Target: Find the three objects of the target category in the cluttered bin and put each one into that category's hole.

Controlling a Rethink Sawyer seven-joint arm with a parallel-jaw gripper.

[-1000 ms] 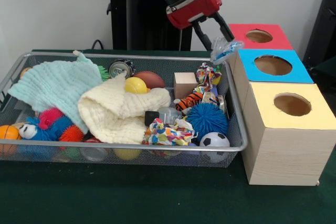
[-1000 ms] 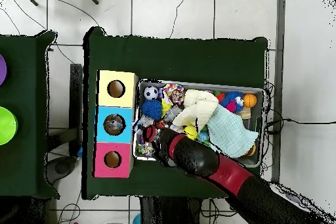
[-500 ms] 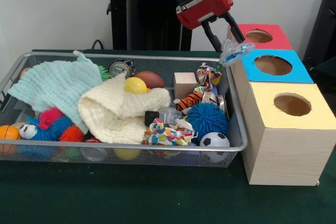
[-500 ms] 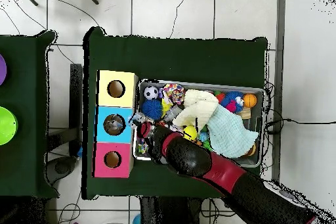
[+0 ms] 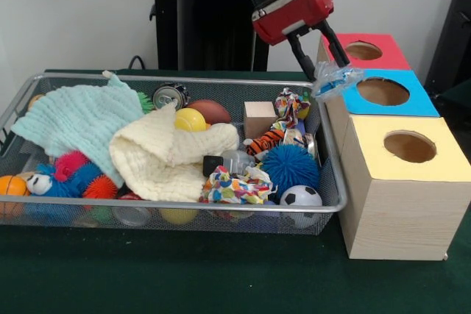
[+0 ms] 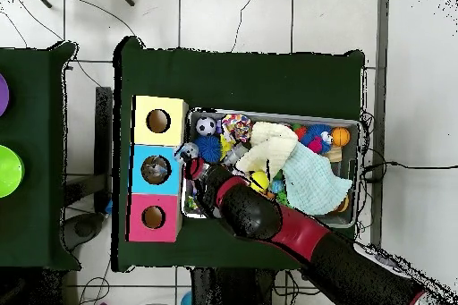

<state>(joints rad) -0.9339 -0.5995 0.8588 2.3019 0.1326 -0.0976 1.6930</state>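
- Green table [image 5: 221, 277], wire bin [image 5: 324, 182] below the tool [image 5: 329, 68].
- Pinching a crumpled plastic wrapper [image 5: 335, 80].
- Blue box [image 5: 383, 92] hole just beyond, toward the boxes.

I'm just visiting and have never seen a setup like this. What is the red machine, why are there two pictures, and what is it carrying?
It is a robot arm with a gripper. One picture looks across the table, the other straight down from above. On the green table sits a wire bin of toys, balls and cloths, beside three boxes: red, blue and yellow, each with a hole on top. The gripper holds a crumpled clear plastic piece at the blue box's edge.
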